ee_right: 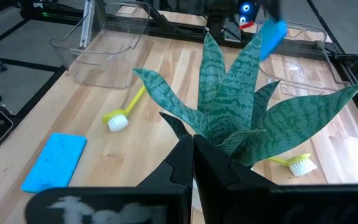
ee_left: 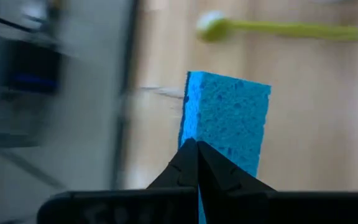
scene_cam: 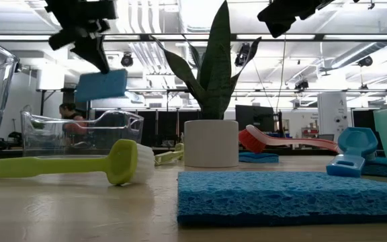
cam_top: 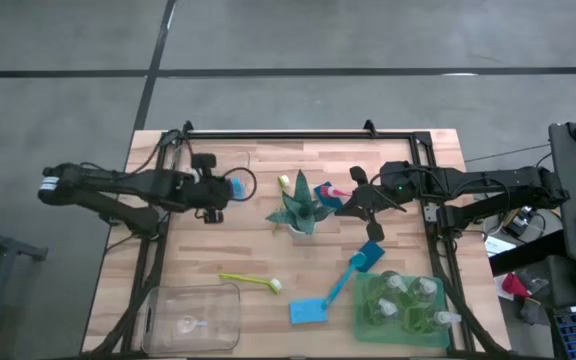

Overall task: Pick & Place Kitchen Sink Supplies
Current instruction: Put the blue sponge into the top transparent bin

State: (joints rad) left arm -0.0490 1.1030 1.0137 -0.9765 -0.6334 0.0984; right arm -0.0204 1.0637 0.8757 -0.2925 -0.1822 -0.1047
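My left gripper [cam_top: 226, 188] hangs above the table's left half, shut on a flat blue sponge [ee_left: 227, 115], which the low view shows high in the air [scene_cam: 101, 85]. My right gripper [cam_top: 353, 205] is shut and holds nothing, hovering just right of the spiky potted plant [cam_top: 298, 210]. A second blue sponge [cam_top: 308, 312] lies flat near the front edge. On the wood lie a yellow-green brush [cam_top: 251, 282] and a blue brush [cam_top: 358, 265], and a red-pink brush [cam_top: 333, 192] lies right of the plant. Pump bottles [cam_top: 408, 290] stand in the green tray [cam_top: 368, 318]. My left gripper pinches the sponge's near end [ee_left: 199, 138] between its two fingers [ee_left: 219, 177], close to one long edge. The fingers come slanting down from the table's left side. The sponge sticks out beyond the fingertips, lifted clear of the table.
A clear bin [cam_top: 190, 318] stands at the front left, and another clear bin [ee_right: 107, 43] shows in the right wrist view. A black frame rail [cam_top: 298, 134] runs along the far edge. A second yellow-green brush head [cam_top: 284, 182] lies by the plant. Bare wood lies left of centre.
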